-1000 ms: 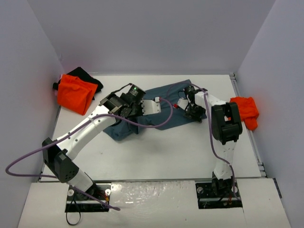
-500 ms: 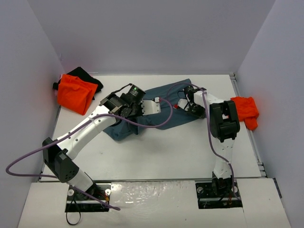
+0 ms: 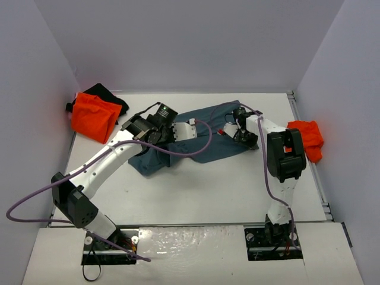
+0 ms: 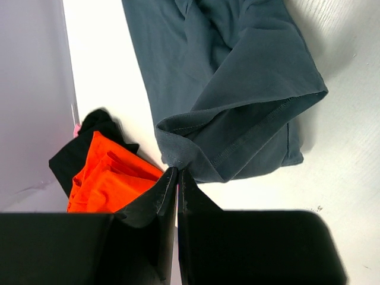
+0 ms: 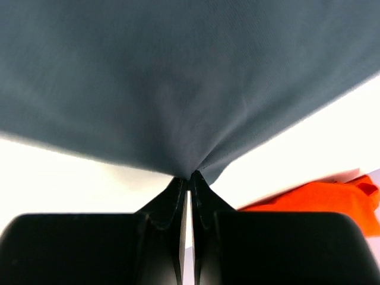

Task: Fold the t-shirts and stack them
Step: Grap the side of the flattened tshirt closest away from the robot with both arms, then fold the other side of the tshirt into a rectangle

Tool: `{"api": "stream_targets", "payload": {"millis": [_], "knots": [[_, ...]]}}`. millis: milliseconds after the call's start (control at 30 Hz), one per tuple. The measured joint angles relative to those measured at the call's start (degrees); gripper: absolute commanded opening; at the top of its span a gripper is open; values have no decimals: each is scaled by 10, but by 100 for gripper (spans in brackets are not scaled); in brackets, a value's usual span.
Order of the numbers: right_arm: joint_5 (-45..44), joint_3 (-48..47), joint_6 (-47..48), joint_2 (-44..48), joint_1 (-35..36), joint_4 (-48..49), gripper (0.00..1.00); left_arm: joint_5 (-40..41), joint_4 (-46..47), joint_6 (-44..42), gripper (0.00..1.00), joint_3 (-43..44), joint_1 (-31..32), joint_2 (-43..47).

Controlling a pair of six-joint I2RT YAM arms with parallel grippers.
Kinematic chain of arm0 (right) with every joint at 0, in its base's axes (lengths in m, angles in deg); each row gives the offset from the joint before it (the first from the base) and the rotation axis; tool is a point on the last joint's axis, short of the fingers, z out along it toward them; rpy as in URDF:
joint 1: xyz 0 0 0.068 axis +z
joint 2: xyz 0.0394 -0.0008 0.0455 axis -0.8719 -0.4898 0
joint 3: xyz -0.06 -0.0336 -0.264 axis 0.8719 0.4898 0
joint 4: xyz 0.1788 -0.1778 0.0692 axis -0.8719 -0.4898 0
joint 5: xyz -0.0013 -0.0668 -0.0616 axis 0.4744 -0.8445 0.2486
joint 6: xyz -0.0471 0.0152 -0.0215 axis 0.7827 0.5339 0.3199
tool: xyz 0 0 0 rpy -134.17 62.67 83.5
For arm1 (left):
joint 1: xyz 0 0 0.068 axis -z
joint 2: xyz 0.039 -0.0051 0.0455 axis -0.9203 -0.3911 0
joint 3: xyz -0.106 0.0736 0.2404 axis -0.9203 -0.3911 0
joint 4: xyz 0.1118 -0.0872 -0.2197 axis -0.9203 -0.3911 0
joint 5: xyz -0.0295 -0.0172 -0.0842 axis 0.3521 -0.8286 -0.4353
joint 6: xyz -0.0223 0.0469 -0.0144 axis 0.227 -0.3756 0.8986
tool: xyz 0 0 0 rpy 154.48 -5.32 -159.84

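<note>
The left fingers (image 4: 165, 193) are pinched shut on a hemmed edge of the blue shirt (image 3: 217, 122), and the right fingers (image 5: 171, 199) on its far side. It lies rumpled mid-tabletop (image 3: 208, 190). Best lift both ends together, cloth taut, so the fold lands flat.

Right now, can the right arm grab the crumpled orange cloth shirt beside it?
Probably not yet: the right gripper is shut on the slate-blue cloth shirt. The crumpled orange shirt lies close, nothing between them.
</note>
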Motion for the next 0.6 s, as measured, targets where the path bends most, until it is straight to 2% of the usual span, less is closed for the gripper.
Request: {"api": "stream_targets", "payload": {"millis": [333,600], "knots": [[12,27,-10,138,5,-11,0,-29,-53,5,0,72,-27,29],[1,57,-14,170,6,-32,0,-51,-128,10,0,113,-27,83]]}}
